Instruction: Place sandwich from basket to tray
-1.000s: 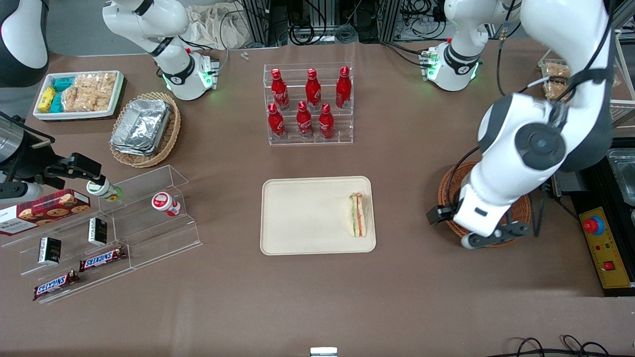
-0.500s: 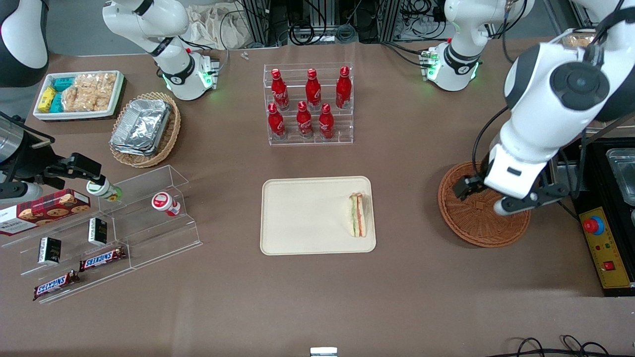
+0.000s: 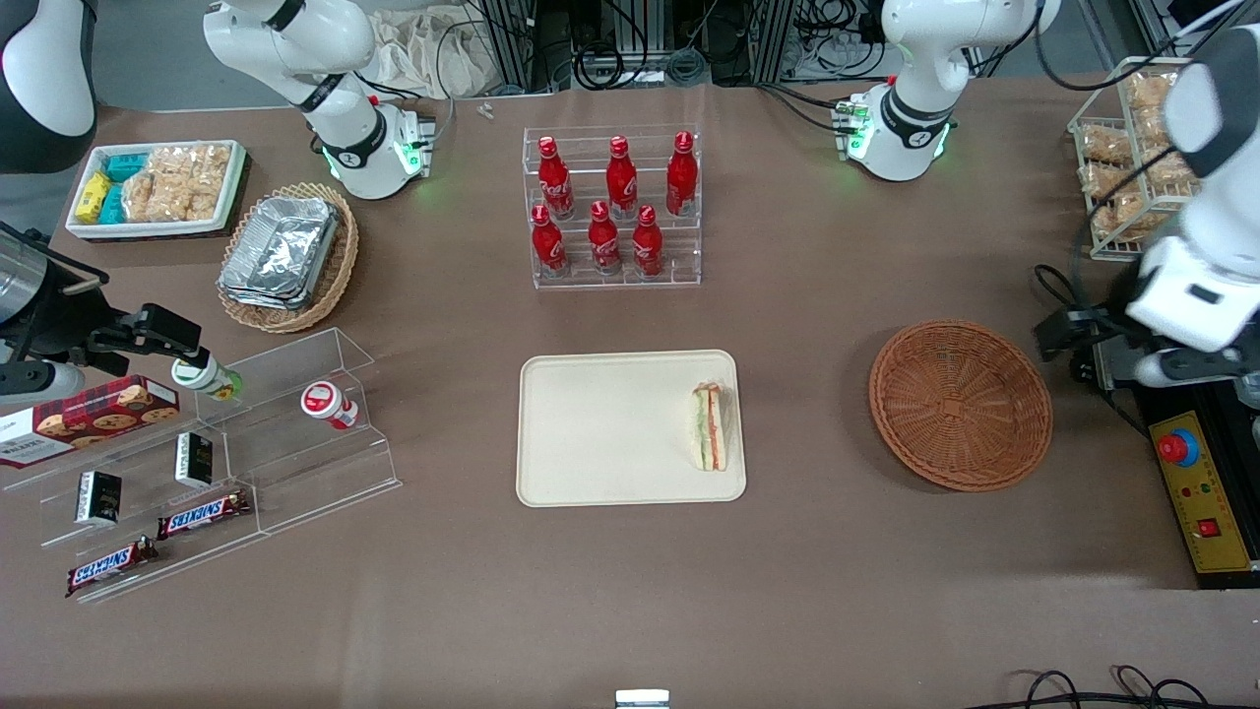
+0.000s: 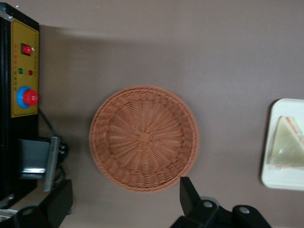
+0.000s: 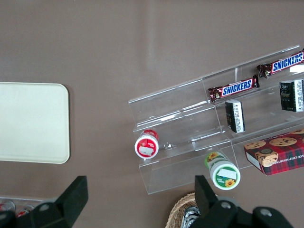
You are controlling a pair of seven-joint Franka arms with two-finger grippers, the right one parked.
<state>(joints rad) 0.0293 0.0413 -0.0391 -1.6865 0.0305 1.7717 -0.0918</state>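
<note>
The sandwich (image 3: 711, 427) lies on the cream tray (image 3: 610, 433), close to the tray edge that faces the basket; the left wrist view also shows the sandwich (image 4: 286, 148) on the tray (image 4: 280, 179). The reddish-brown wicker basket (image 3: 960, 404) sits beside the tray toward the working arm's end, with nothing in it (image 4: 144, 137). The left gripper (image 3: 1112, 350) hangs high, past the basket's rim toward the working arm's end of the table. Its fingers are spread wide and hold nothing (image 4: 126, 202).
A yellow control box with a red button (image 3: 1201, 487) stands beside the basket at the table's end. A wire rack of snacks (image 3: 1122, 187) is farther from the camera. A clear rack of red bottles (image 3: 612, 207) stands farther from the camera than the tray.
The left arm has risen and swung from over the basket toward the working arm's end, uncovering the basket. The sandwich has stayed on the tray.
</note>
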